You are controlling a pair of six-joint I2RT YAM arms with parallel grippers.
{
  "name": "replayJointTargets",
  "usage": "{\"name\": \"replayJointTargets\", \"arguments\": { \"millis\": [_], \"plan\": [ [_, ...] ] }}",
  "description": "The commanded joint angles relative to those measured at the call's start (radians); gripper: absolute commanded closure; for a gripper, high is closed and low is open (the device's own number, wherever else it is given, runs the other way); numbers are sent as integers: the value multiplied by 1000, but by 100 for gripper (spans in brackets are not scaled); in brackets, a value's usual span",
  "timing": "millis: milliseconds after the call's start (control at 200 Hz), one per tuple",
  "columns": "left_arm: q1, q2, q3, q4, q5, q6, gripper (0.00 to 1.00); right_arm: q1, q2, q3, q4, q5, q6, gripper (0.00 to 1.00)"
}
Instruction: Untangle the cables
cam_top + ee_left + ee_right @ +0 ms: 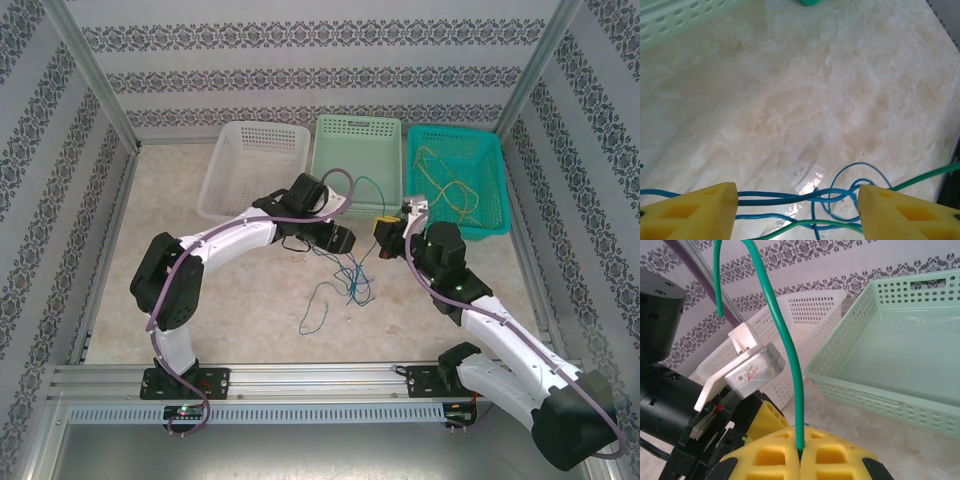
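A loose tangle of blue cables [335,290] and green cable lies on the table in front of both grippers. My left gripper [343,240] hangs just above it, jaws open. In the left wrist view the blue cables [785,198] and one green cable [805,223] run across the gap between its yellow fingers [695,212]. My right gripper [384,240] is shut on a green cable [785,350], which rises from the pinched pads [765,455] and arcs overhead. Yellow cables [447,185] lie in the teal basket [490,150].
Three baskets line the back of the table: a white basket [225,170], a mint basket [360,128] and the teal one. The two grippers are close together, the right one higher. Metal frame posts and patterned walls enclose the table.
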Motion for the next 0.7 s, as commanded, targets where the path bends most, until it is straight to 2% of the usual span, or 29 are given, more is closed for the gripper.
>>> {"name": "replayJointTargets", "arguments": {
  "millis": [0, 115, 235, 295, 525, 699],
  "plan": [
    [-3, -32, -14, -35, -18, 139, 35, -13, -10, 52, 0, -74, 13, 100],
    [-4, -33, -22, -43, -60, 156, 33, -29, -4, 64, -6, -109, 36, 100],
    [-4, -8, 9, -70, -72, 108, 36, -30, 1, 64, 1, -115, 40, 100],
    [0, -6, 24, -76, -113, 18, 36, -30, -1, 69, -11, -105, 38, 100],
    [6, -84, 19, -59, -109, -294, 32, -30, -5, 72, -57, -47, 16, 100],
    [6, -109, -23, -15, -6, -491, 32, -29, -13, 64, -47, -19, 6, 100]
  ]
}}
